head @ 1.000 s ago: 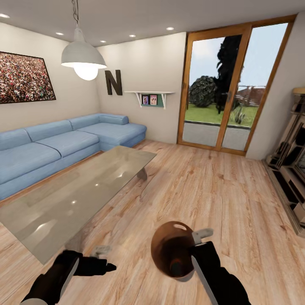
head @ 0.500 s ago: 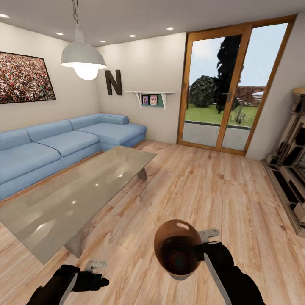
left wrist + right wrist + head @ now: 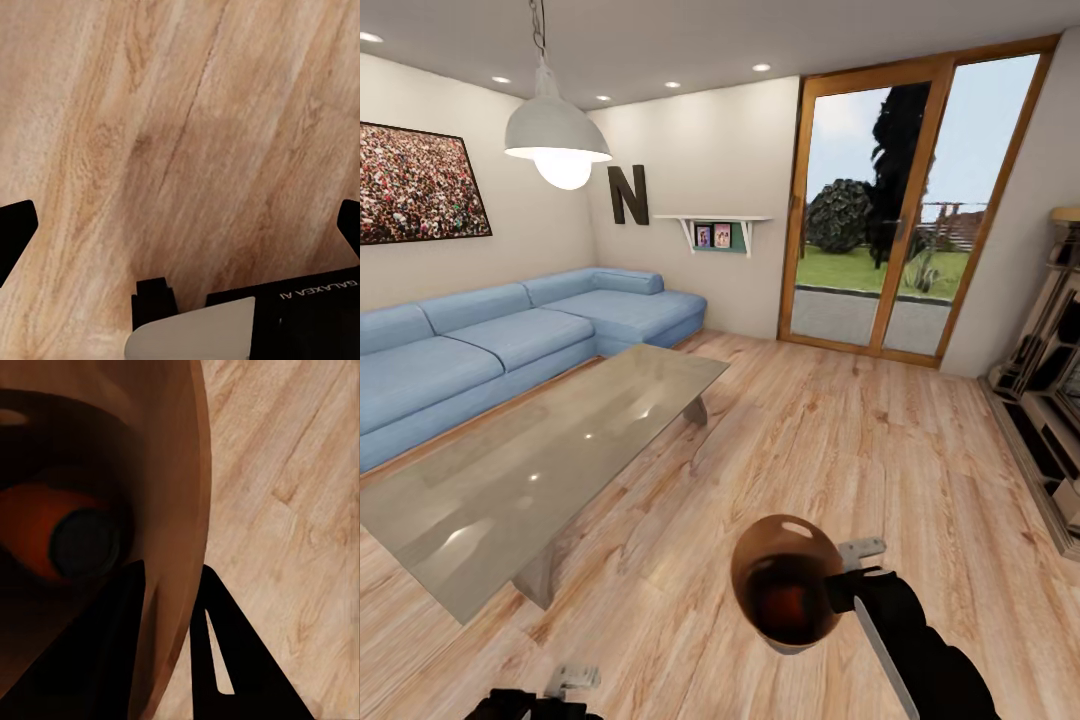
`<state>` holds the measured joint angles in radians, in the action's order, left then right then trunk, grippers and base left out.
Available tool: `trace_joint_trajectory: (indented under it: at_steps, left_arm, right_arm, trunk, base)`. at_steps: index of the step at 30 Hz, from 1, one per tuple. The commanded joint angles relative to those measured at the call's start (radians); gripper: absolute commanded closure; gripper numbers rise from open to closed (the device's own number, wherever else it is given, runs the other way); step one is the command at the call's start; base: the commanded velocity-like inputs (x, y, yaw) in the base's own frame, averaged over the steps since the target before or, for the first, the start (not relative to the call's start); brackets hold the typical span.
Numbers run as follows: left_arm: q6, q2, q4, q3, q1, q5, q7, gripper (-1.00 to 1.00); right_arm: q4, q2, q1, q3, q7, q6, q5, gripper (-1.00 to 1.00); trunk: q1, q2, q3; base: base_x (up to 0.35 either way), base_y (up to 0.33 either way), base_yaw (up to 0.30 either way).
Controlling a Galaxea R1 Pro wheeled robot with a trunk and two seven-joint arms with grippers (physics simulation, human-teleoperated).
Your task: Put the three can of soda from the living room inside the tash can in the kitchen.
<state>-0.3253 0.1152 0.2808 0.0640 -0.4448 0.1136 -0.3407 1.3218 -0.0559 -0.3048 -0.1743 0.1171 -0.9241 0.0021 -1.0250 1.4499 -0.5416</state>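
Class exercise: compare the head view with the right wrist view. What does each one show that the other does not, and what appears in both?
Head view alone: the blue sofa, glass table, hanging lamp, glass doors and the left gripper low over the floor.

Right wrist view alone: a close look inside the trash can, where an orange soda can lies, and the dark fingers pinching the rim.

Both: the trash can held by the right gripper, and the wood floor.

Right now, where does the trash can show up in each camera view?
Head view: the trash can sits low, right of centre, held by the right gripper.
Left wrist view: not in it; only wood floor.
Right wrist view: its copper-brown inside, an orange can within.
Shared landmark: the wood floor.
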Motion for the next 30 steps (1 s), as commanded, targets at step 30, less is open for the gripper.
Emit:
trace_joint_trajectory:
  at_steps: [30]
  left_arm:
    - [0.068,-0.003,-0.041,0.000,0.000,0.000,0.000,-1.00]
  right_arm:
    - [0.002,0.001,0.000,-0.002,-0.002,0.002,-0.014,1.00]
  trunk:
    - [0.000,0.000,0.017]
  base:
    - [0.000,0.000,0.000]
